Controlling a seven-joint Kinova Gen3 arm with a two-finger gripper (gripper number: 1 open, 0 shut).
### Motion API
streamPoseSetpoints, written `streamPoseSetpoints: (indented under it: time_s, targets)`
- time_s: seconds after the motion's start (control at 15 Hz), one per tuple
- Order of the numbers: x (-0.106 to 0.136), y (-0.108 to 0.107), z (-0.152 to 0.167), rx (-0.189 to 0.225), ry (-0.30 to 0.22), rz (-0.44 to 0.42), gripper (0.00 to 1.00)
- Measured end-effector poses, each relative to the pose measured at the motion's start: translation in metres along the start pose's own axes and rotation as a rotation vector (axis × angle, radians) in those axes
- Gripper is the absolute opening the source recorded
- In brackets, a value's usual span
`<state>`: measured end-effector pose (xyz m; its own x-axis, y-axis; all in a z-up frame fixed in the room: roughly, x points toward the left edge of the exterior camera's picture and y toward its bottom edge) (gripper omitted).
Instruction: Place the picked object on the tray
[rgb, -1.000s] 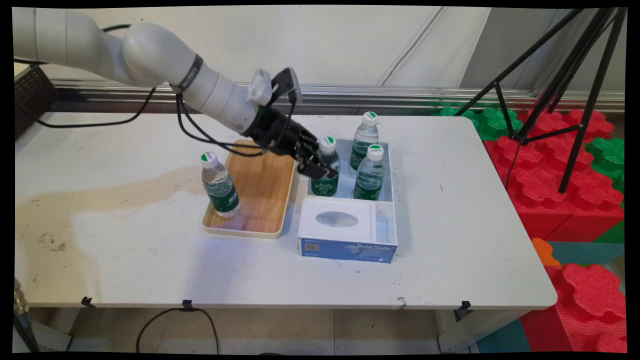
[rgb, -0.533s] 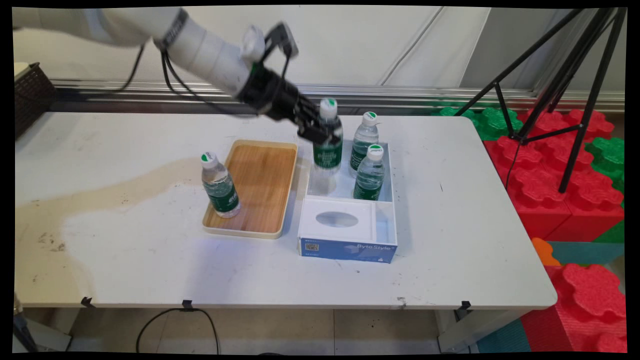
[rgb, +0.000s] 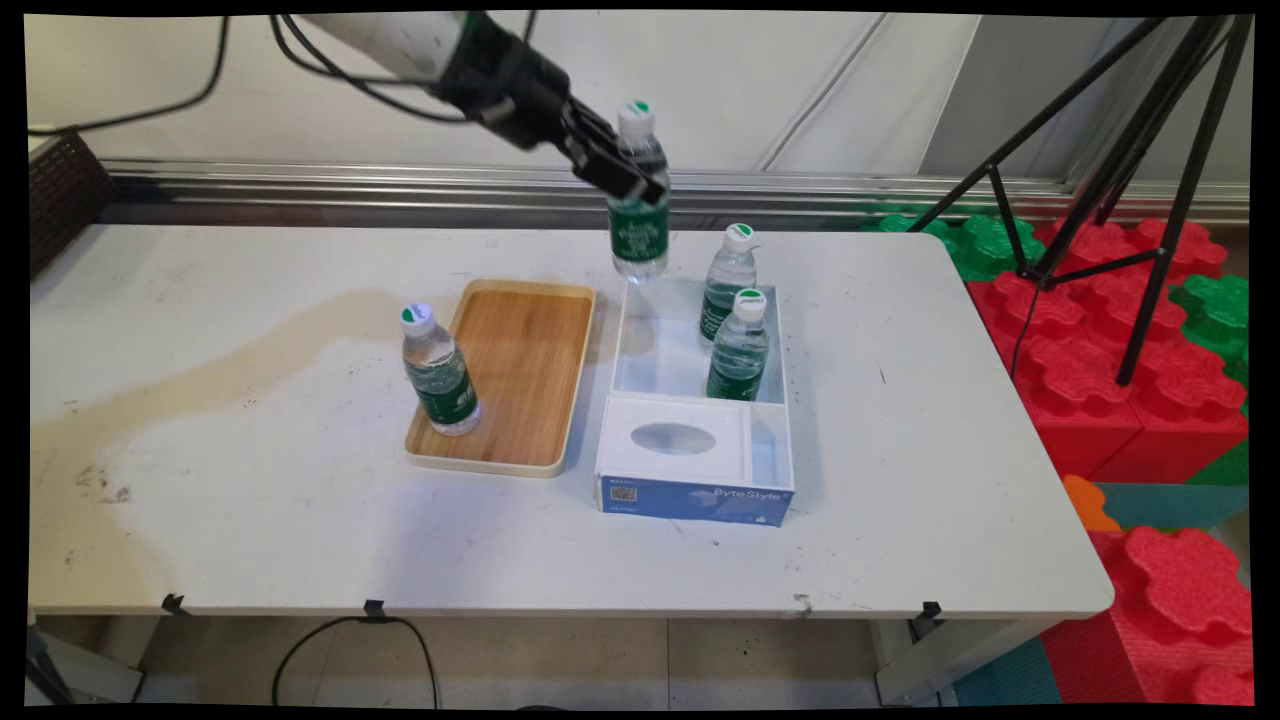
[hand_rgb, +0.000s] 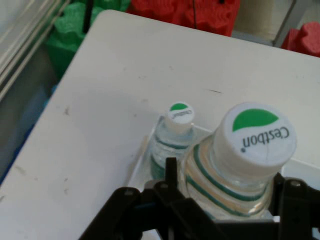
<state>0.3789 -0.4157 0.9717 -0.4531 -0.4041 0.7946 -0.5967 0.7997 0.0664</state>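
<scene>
My gripper (rgb: 625, 178) is shut on a clear water bottle (rgb: 638, 200) with a green label and white cap, held upright high above the far end of the white box (rgb: 780, 440). In the hand view the held bottle (hand_rgb: 239, 165) fills the lower right between the black fingers (hand_rgb: 172, 180), its white cap reading Cestbon. Two more bottles (rgb: 738, 345) stand in the box's far compartment; one of them (hand_rgb: 172, 135) shows in the hand view below. Another bottle (rgb: 440, 372) stands on the wooden tray (rgb: 525, 360) to the left of the box.
The box's near part carries a white insert with an oval hole (rgb: 675, 438) and a blue front. Red and green foam blocks (rgb: 1120, 330) and a black tripod (rgb: 1150, 200) stand right of the table. A dark basket (rgb: 65, 190) sits at the far left.
The gripper has lifted the bottle out of the box's far compartment, rising steadily up and slightly back. The other bottles have stayed put.
</scene>
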Motion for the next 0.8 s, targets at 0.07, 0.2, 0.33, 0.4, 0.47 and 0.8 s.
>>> streamPoseSetpoints:
  time_s: [0.07,0.2,0.33,0.4,0.47,0.8]
  targets:
    - [0.002,-0.003,-0.005,0.005,-0.002,-0.002,0.00]
    - [0.004,-0.013,-0.019,0.027,-0.007,-0.018,0.00]
    - [0.000,-0.023,-0.027,0.045,-0.012,-0.027,0.00]
    - [-0.006,-0.029,-0.027,0.051,-0.017,-0.029,0.00]
    - [-0.011,-0.033,-0.027,0.053,-0.024,-0.030,0.00]
    - [-0.048,-0.044,-0.020,0.046,-0.062,-0.044,0.00]
